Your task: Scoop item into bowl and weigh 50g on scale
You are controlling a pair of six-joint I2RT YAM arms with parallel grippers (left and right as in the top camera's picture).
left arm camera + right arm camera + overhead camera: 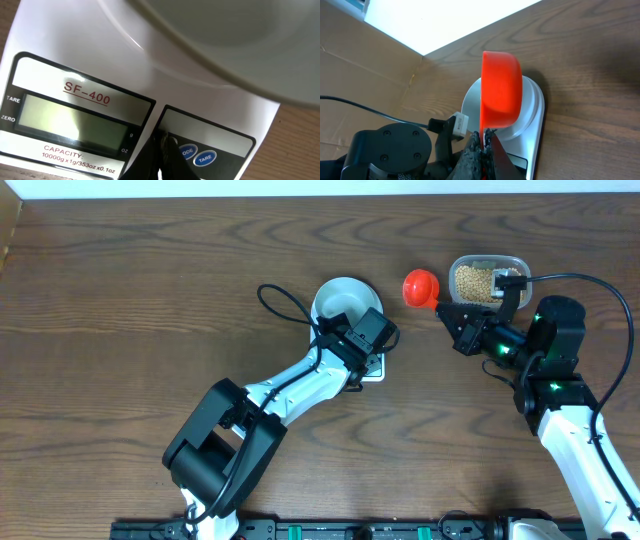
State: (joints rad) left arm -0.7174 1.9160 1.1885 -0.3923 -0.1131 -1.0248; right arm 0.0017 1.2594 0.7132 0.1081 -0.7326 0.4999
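Observation:
The white bowl (343, 298) stands on the white scale (374, 372); I see no beans in it. My left gripper (366, 338) is shut and empty. In the left wrist view its tips (162, 138) touch the scale (100, 50) on its button panel, just left of the blue MODE button (188, 151), and the bowl's rim and inside fill the top right. My right gripper (452, 312) is shut on the handle of a red scoop (421, 286), held between the bowl and the bean container. In the right wrist view the gripper (484, 135) holds the scoop (501, 90) in front of the bowl (470, 102).
A clear plastic container (517, 262) of tan beans (474, 280) stands at the back right, just behind my right gripper. A blue TARE button (205, 159) sits right of MODE. The scale's display (70, 120) shows no digits. The left arm's black cable (280, 302) loops left of the bowl.

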